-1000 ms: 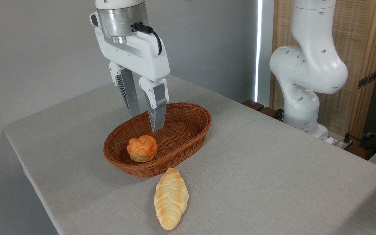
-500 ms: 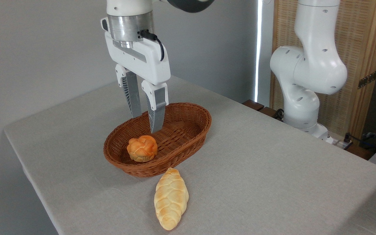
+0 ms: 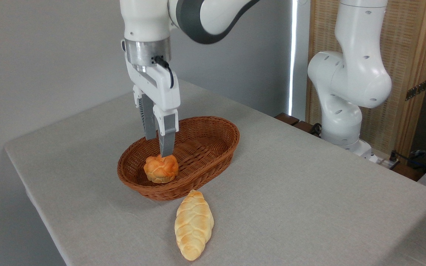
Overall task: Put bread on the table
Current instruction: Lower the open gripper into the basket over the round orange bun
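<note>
Over the basket [image 3: 213, 142] on the table [image 3: 309, 192], my gripper [image 3: 160, 146] is hanging fingers-down with jaws parted, one tip just above the bread [image 3: 161, 169]; the bread is sitting inside, near the braided loaf [image 3: 193, 229]

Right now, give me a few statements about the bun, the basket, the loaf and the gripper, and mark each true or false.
1. The bun lies in the basket. True.
2. The loaf lies in the basket. False: it lies on the table, just in front of the basket.
3. The gripper is above the bun. True.
4. The gripper holds the bun in the air. False: the bun sits on the basket floor.
5. The basket is tipped over. False: it stands upright.
</note>
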Controlling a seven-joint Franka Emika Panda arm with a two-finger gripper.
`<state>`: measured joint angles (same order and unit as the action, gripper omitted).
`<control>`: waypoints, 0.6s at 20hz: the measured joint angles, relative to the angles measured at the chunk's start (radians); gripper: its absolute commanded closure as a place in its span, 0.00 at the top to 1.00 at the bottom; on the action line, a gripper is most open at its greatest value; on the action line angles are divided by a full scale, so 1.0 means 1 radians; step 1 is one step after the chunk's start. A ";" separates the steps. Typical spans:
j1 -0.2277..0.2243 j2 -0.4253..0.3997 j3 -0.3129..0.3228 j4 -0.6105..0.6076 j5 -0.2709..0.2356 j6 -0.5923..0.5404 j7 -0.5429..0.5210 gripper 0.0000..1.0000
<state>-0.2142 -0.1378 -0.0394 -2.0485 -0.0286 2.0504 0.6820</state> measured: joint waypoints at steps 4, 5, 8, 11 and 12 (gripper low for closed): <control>-0.003 0.010 -0.035 -0.049 0.000 0.055 0.000 1.00; -0.003 0.012 -0.042 -0.055 0.000 0.059 0.000 1.00; -0.003 0.017 -0.046 -0.064 0.000 0.062 0.000 1.00; -0.003 0.023 -0.046 -0.074 0.000 0.100 0.001 1.00; -0.003 0.025 -0.046 -0.080 0.000 0.111 0.002 1.00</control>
<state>-0.2168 -0.1131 -0.0849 -2.1284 -0.0286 2.1614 0.6837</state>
